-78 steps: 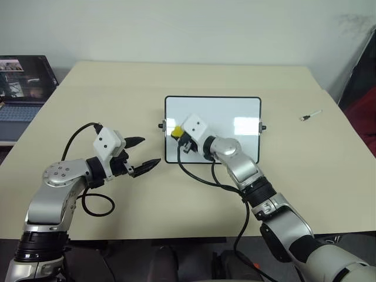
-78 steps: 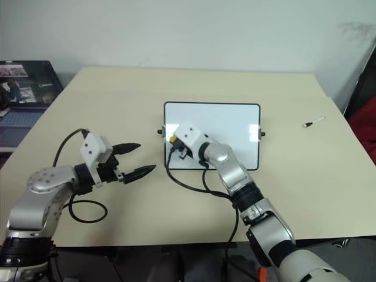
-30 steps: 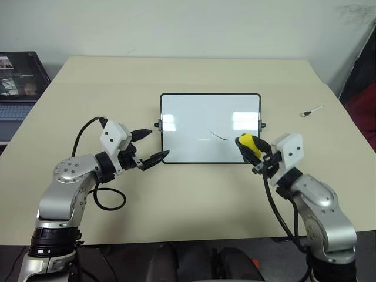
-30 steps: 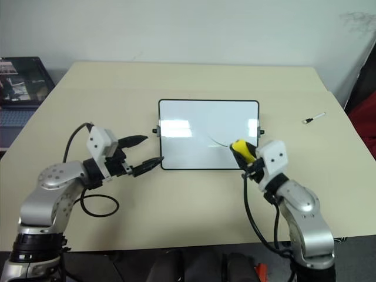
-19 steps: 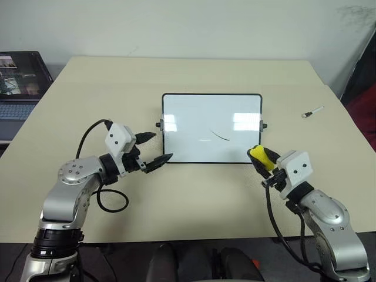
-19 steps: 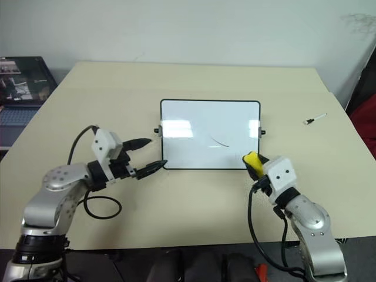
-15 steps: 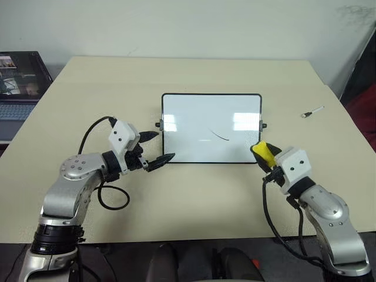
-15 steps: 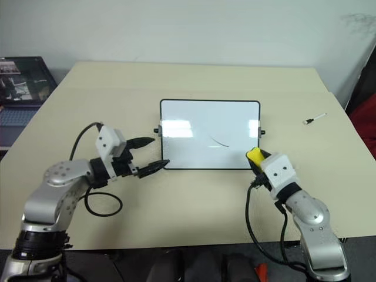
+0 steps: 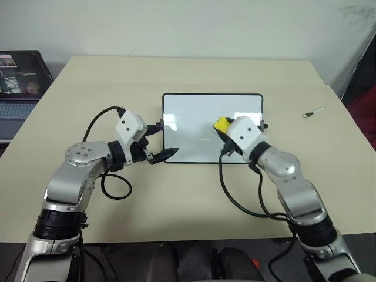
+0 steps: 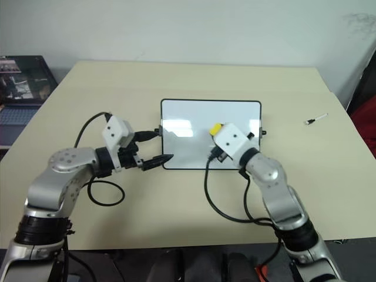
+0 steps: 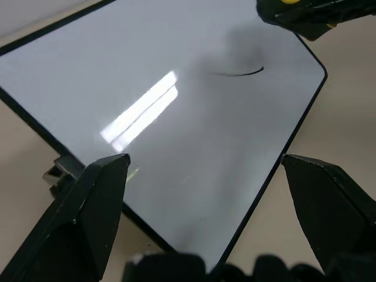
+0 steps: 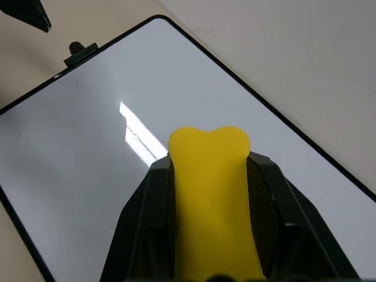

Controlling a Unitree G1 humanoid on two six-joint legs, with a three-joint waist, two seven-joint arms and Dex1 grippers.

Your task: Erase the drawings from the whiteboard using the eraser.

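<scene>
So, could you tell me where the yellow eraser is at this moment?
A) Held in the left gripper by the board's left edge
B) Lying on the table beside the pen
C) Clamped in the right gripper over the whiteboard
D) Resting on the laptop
C: the eraser sits clamped between the right gripper fingers, over the whiteboard.
</scene>
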